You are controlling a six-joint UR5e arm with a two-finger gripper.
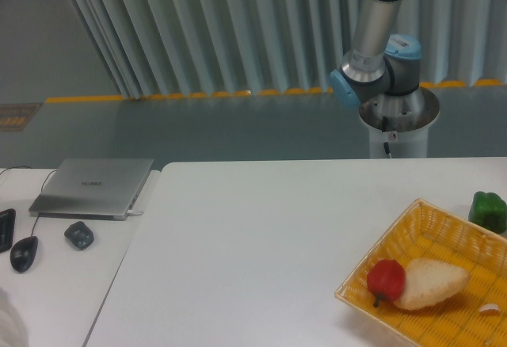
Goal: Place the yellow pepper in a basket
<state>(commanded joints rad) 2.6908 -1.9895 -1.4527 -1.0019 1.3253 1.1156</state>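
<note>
1. Yellow pepper: not visible anywhere in this view. Can't say where it sits; possibly off-frame or held out of sight.
2. Basket (372, 277): yellow woven tray, low flared sides, at the table's right front corner, partly cut off by the frame edge. Inside it: red pepper (386, 280) near the left corner, touching a pale bread-like piece (432, 284) on its right. Small white bit (490, 310) further right in the basket.
3. Green pepper (488, 210): on the table just behind the basket's far rim, outside it.
4. Arm (379, 46): only base and lower joints show, behind the table at top right. Gripper is out of frame, so whether its jaws are spread, closed or carrying anything can't be told.
5. Step in hand, my read: either locating/reaching for the yellow pepper or carrying it above frame. Not decidable from this view. Pepper is not yet in the basket.
6. Next move calls for: bringing the pepper over the bare weave in the basket's back or right part, clear of the red pepper and bread, then lowering and releasing.
7. Off to the left: laptop (95, 184), mouse (24, 253), small dark object (79, 234). Irrelevant to the task.
</note>
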